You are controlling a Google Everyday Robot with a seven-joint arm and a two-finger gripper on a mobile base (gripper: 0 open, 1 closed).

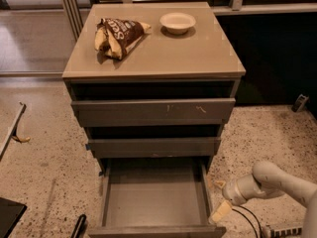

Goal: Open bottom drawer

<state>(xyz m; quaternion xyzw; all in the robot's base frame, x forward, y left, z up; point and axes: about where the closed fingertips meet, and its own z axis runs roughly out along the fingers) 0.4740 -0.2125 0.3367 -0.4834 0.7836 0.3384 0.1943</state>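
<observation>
The bottom drawer (153, 198) is pulled far out of the cabinet. Its shallow grey box interior is open to view and holds nothing, and its narrow plain front (156, 230) lies at the lower edge of the view. My gripper (218, 200) is low on the right, just outside the drawer's right wall, on the pale arm (277, 182) that comes in from the lower right. Its fingers stand apart, one pale fingertip (219, 213) near the drawer's front right corner, and they hold nothing.
Above are the middle drawer (153, 146), with a blue tab (88, 146) at its left edge, and the scratched top drawer (151, 112), both slightly out. A chip bag (119, 33) and a white bowl (177, 22) sit on the cabinet top (198, 53). A cable (250, 217) lies on the floor by the arm.
</observation>
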